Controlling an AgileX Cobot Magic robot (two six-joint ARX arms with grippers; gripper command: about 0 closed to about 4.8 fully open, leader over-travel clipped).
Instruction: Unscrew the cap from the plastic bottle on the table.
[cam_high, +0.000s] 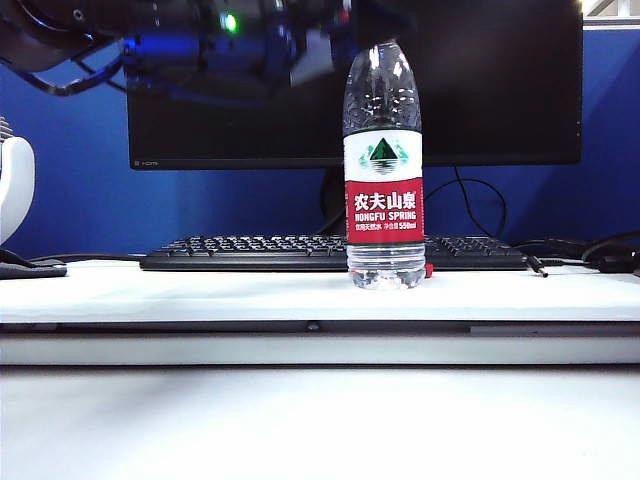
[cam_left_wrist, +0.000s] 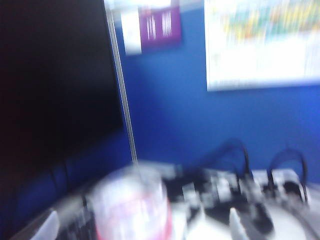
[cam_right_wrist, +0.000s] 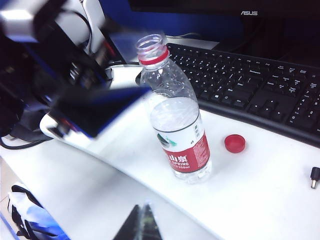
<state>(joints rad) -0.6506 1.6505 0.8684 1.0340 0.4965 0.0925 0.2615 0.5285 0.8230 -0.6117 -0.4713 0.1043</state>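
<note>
The left gripper (cam_left_wrist: 140, 227), its pale fingertips spread wide and empty, hangs just above and to the left of the plastic bottle (cam_high: 384, 170), at the level of the open mouth; its own view is badly blurred. The bottle stands upright mid-table (cam_high: 200, 295), long axis vertical, in front of the black keyboard (cam_high: 250, 252). Its neck is bare, only the red collar ring left on. The cap (cam_right_wrist: 234, 143) lies on the table just right of the bottle's base. The right gripper (cam_right_wrist: 142, 225), clenched on nothing, hovers farther off, so the unscrewing looks done.
</note>
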